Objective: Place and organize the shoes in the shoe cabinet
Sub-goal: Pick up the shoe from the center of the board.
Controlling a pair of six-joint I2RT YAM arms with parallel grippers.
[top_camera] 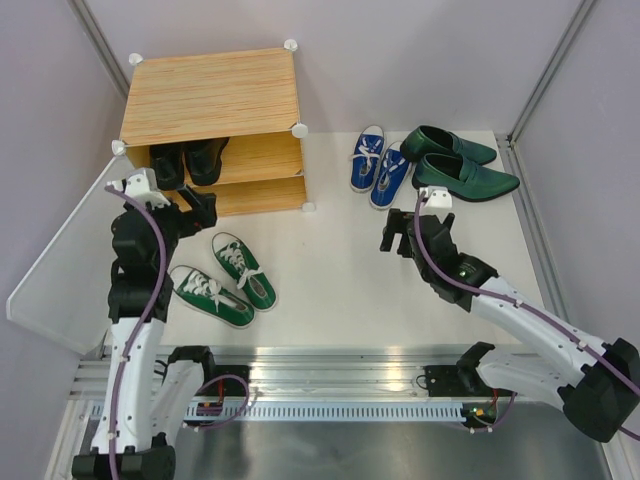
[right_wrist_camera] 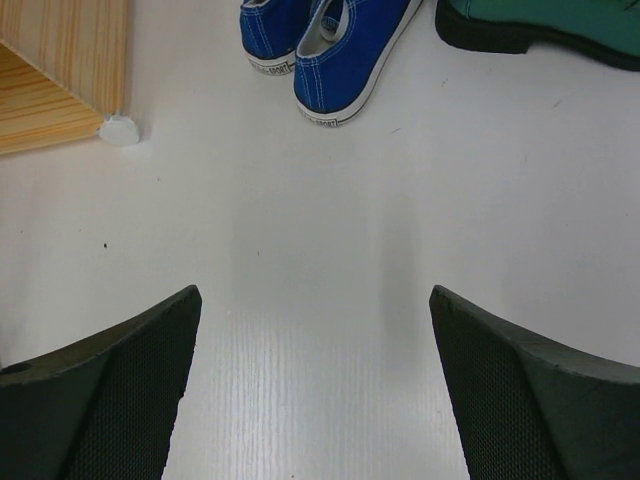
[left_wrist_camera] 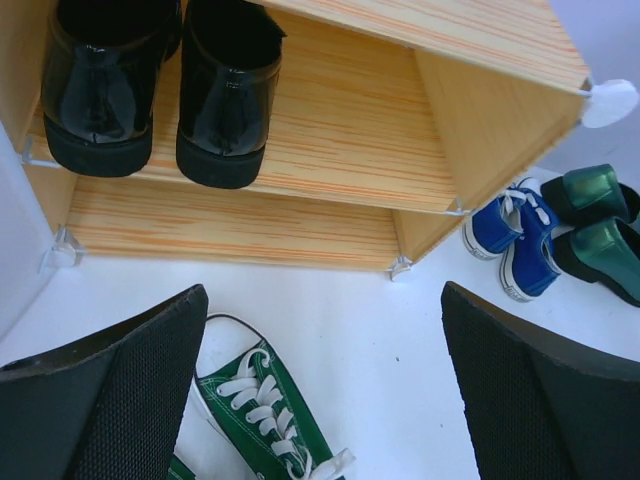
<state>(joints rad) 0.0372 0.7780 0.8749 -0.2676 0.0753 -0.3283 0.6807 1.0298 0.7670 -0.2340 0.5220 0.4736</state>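
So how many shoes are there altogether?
8. Two black boots on the cabinet's upper shelf; two green sneakers on the table before it; two blue sneakers and two green loafers to its right. The cabinet could hide more.

Bright even light, soft shadows, sharp focus

two boots, two loafers, four sneakers, one cabinet

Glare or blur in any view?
Top external: sharp, evenly lit, soft shadows by the green sneakers. Left wrist: bright reflections on the glossy black boots. Right wrist: pale sheen on the table at bottom centre; blue sneakers in focus.
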